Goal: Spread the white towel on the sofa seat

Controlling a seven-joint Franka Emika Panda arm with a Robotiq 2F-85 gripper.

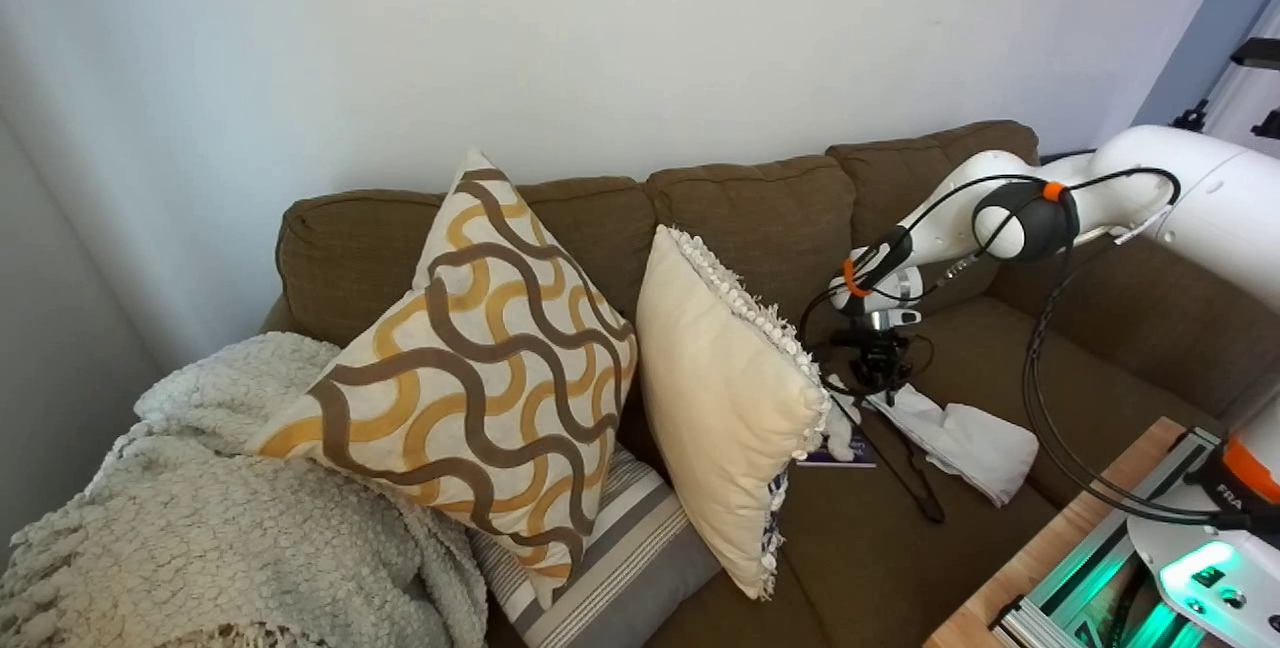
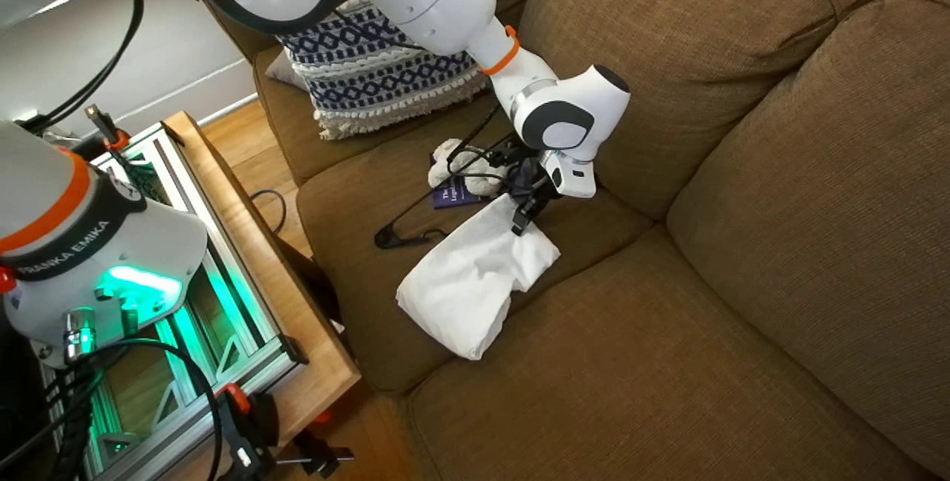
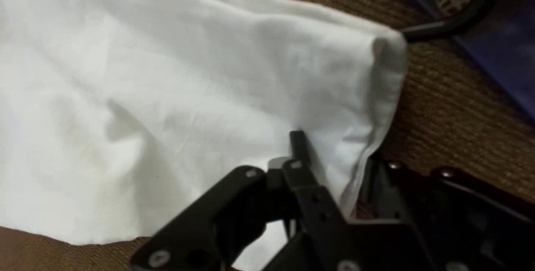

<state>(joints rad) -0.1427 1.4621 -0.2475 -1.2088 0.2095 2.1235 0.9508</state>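
The white towel [image 2: 475, 273] lies folded and wrinkled on the brown sofa seat [image 2: 631, 370]. It also shows in an exterior view [image 1: 975, 448] and fills much of the wrist view [image 3: 188, 87]. My gripper [image 3: 334, 158] is open at one end of the towel. One finger is over the towel's top face; the other is past its folded edge, partly hidden by the cloth. The towel's edge lies between the fingers, which stand apart. The gripper also shows low over the towel in both exterior views [image 2: 528, 206] [image 1: 882, 368].
A black hanger [image 2: 415, 221], a white plush toy [image 2: 479, 169] and a purple book [image 2: 454, 195] lie beside the towel. Cushions [image 1: 730, 408] [image 1: 470, 358] and a fluffy blanket [image 1: 250, 528] cover one sofa end. A wooden table [image 2: 326, 362] bears the robot base. Sofa back cushions [image 2: 668, 80] stand behind.
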